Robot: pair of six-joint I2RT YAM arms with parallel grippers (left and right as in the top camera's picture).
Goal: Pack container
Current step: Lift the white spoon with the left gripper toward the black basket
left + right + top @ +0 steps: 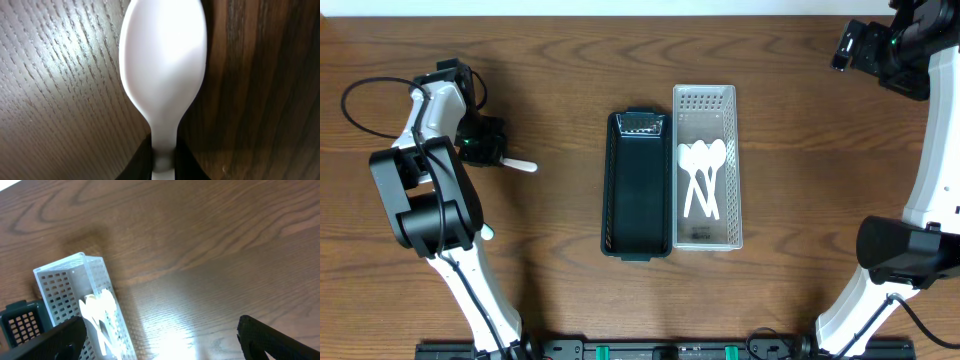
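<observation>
My left gripper (492, 158) is shut on the handle of a white plastic spoon (520, 166) at the table's left; in the left wrist view the spoon (164, 65) fills the frame, bowl pointing away over the wood, the jaws (163, 162) pinching its neck. A white perforated container (707, 236) right of centre holds several white spoons (701, 175); it also shows in the right wrist view (65, 287). A dark green basket (638, 185) stands beside it on the left and looks empty. My right gripper (160, 340) is open and empty, raised at the far right corner.
Bare brown wood table all round. A black cable loops at the far left (360, 100). The arm bases stand at the front edge, left (440, 215) and right (905, 250).
</observation>
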